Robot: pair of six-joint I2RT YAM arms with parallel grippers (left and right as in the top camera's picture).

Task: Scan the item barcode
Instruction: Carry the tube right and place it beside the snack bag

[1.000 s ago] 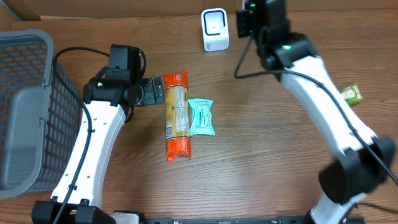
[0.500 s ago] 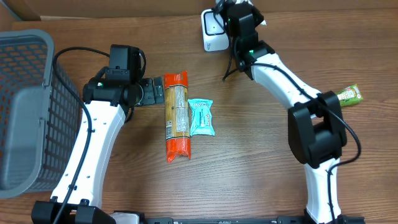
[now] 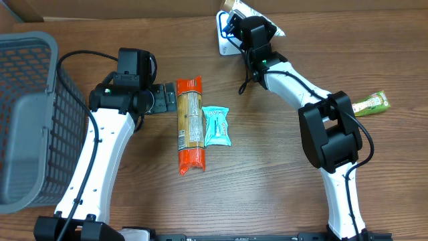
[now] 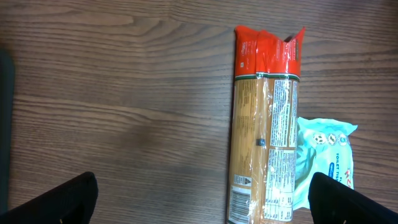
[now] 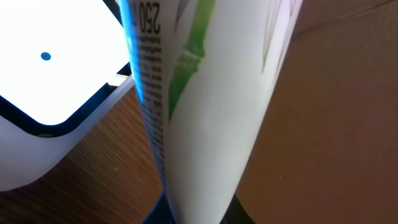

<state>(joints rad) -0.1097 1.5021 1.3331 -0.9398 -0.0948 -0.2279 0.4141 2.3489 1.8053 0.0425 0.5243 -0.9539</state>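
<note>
White with green print, the pack [image 5: 205, 93] sits clamped in the right gripper [image 3: 242, 25] at the far middle of the table [image 3: 267, 174]. It is held just beside the scanner [image 3: 226, 41], with its printed face close to the scanner's white front. In the right wrist view the pack runs up the middle of the frame, and the scanner's bright window with its blue dot lies to the left. A blue glow edges the pack on that side.

Nearer and to the left, a long pasta bag [image 3: 190, 124] with orange ends lies flat. A teal packet [image 3: 217, 126] touches its right side. The left gripper [image 3: 166, 98] hangs just left of the bag's far end, jaws spread wide and holding nothing. A grey basket [image 3: 27, 100] stands at the left edge. A small green packet [image 3: 372, 102] lies well apart at the right.
</note>
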